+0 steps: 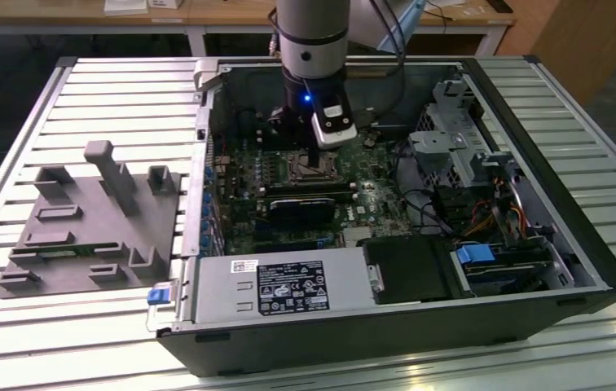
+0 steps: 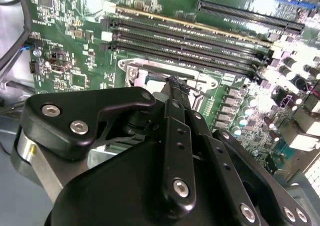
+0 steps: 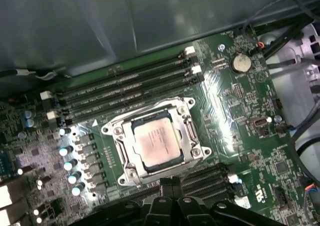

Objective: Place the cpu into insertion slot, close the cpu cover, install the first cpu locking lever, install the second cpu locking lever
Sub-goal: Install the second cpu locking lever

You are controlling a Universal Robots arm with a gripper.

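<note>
The cpu [image 3: 154,142], a square chip with a dull silver top, lies flat in the insertion slot [image 3: 113,131] on the green motherboard. The cpu cover [image 3: 150,115], a thin silver frame, lies down around the chip, which shows through its window. A thin metal lever [image 3: 192,131] runs along one side of the frame. My gripper [image 3: 170,185] hovers just beside the slot's edge with its black fingers pressed together and nothing between them. In the second wrist view the gripper [image 2: 173,82] ends at the slot's rim [image 2: 142,71]. In the exterior view the gripper [image 1: 310,155] hangs over the slot [image 1: 305,169].
Long black memory slots [image 3: 125,93] flank the socket. A black card [image 1: 302,208], the grey power supply [image 1: 275,285], drive cages and cables [image 1: 471,212] crowd the open case. A grey fixture block [image 1: 90,220] sits on the slatted table at the exterior view's left.
</note>
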